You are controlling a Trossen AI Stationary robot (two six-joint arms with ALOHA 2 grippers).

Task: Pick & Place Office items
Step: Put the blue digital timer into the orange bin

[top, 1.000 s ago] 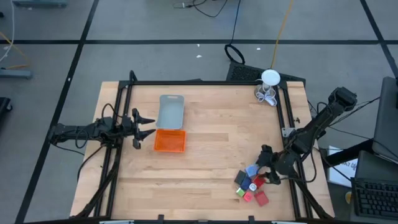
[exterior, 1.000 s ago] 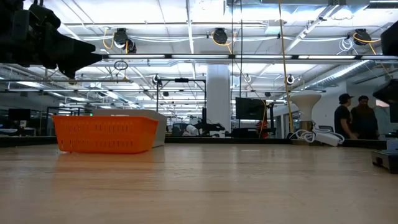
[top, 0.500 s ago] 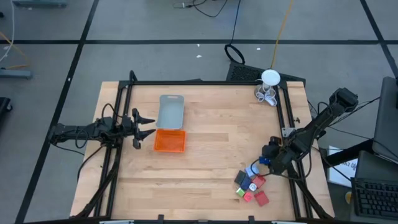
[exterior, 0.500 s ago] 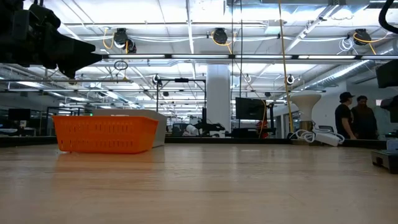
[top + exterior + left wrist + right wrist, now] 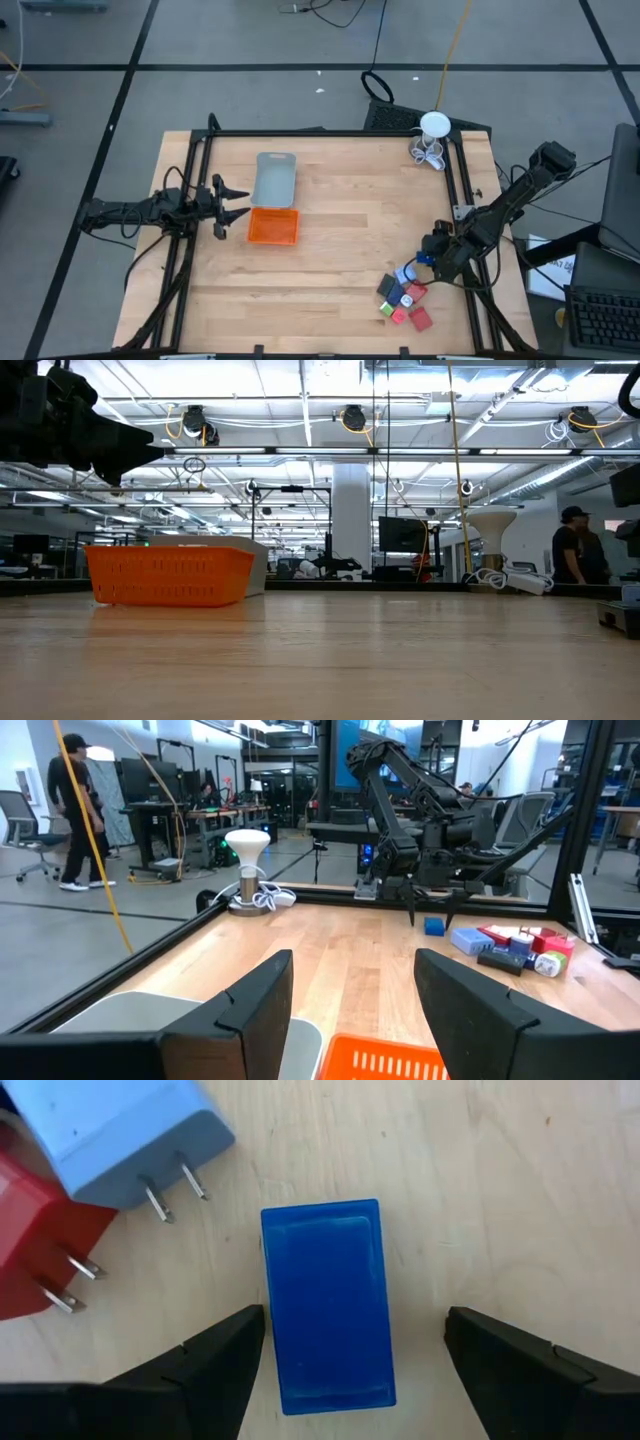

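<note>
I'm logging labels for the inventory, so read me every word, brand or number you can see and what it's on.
No text can be read in any view.
Dark blue rectangular plastic block: its upper face is blank.
Light blue plug adapter: no marking visible.
Orange mesh tray: no label visible.

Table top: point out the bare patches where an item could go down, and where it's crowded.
Bare wood runs from the orange tray across the middle to the office items, and between the grey tray and the white lamp. Crowded: the items' corner, where the right tool hovers.
</note>
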